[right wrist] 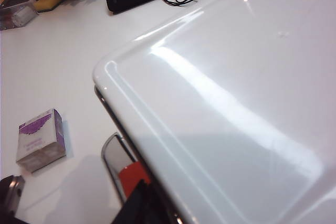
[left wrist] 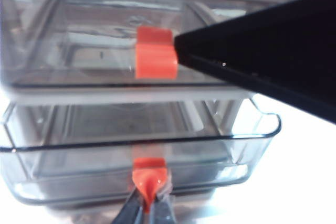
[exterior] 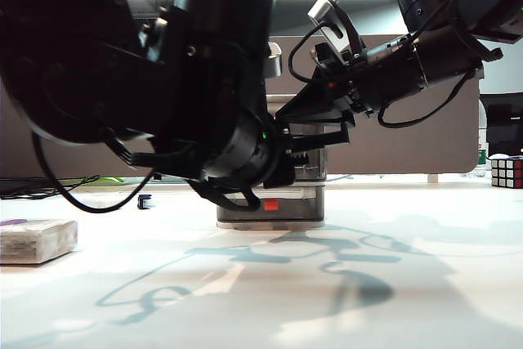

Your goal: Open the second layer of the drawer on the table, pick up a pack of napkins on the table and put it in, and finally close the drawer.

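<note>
Left pincer (left wrist: 149, 209): clamped on the red-orange handle (left wrist: 149, 170) of the second layer; the handle is seen pinched between both fingers.
Right pincer (left wrist: 185, 51): held level at the front of the drawer, its black tip just beside the top drawer's handle (left wrist: 155, 53); its fingers are together, with nothing between them.
Second layer (left wrist: 252, 129): pulled partly out of the frame, its smoky clear rim standing forward of the top drawer (left wrist: 79, 51) above it; nothing is seen inside.
Drawer (right wrist: 236, 103): white-framed cabinet at the middle of the desk, largely hidden by both arms in the exterior view; the bottom tier's handle (exterior: 271, 204) is seen below them.
Pack of napkins (exterior: 37, 240): lying on the desk (exterior: 327, 300), well apart from the drawer, at about 8 o'clock from it in the exterior view.
Writing: a purple mark is carried on the pack's top and side; grey print lies below it, too small to be read.
Puzzle cube (exterior: 507, 173): set at the far desk edge, at about 3 o'clock from the drawer.
</note>
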Motion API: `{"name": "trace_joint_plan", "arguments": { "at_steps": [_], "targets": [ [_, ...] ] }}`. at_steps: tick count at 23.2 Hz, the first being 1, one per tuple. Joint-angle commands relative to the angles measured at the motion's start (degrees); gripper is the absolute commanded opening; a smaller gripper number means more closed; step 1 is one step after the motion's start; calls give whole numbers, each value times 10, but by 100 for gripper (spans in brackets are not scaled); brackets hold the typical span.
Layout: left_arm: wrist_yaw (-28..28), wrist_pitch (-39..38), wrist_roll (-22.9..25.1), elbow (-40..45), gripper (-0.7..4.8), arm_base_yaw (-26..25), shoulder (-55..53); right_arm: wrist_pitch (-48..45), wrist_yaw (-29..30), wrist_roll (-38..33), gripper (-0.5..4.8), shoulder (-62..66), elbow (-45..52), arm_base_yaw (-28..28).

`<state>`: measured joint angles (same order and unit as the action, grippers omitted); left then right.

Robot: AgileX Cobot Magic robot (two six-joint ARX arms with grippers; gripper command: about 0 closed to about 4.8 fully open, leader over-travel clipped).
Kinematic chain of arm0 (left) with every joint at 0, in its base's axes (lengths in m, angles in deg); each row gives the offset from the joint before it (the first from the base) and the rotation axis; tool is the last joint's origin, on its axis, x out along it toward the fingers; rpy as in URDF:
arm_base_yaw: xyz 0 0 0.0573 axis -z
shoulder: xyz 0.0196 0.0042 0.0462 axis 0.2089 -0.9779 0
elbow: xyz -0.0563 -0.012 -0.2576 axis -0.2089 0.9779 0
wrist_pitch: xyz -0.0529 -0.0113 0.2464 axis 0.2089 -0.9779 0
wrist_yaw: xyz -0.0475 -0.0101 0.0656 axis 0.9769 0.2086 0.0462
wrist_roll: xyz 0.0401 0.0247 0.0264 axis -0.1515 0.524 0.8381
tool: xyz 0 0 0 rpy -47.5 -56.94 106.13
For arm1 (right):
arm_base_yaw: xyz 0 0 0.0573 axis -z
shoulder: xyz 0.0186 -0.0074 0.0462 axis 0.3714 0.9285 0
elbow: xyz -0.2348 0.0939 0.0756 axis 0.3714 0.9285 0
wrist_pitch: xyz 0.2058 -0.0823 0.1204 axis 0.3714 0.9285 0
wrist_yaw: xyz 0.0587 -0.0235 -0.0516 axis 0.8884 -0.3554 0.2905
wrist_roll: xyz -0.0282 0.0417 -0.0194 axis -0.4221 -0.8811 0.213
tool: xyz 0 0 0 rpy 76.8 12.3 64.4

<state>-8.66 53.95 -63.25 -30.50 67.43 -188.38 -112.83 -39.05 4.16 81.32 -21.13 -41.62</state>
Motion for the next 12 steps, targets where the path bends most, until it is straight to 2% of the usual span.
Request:
{"name": "trace_joint_plan", "arguments": {
  "at_steps": [1,7,12],
  "targets": [
    [-23,-5,-36,28,-5,4,24,-11,-9,0,-5,-2,-3,0],
    [-23,-6,-60,77,-6,10,64,-12,-9,0,-5,-2,-3,0],
    [-35,-33,-122,127,-5,46,104,-14,-9,0,-5,-2,-6,0]
  ]
}}
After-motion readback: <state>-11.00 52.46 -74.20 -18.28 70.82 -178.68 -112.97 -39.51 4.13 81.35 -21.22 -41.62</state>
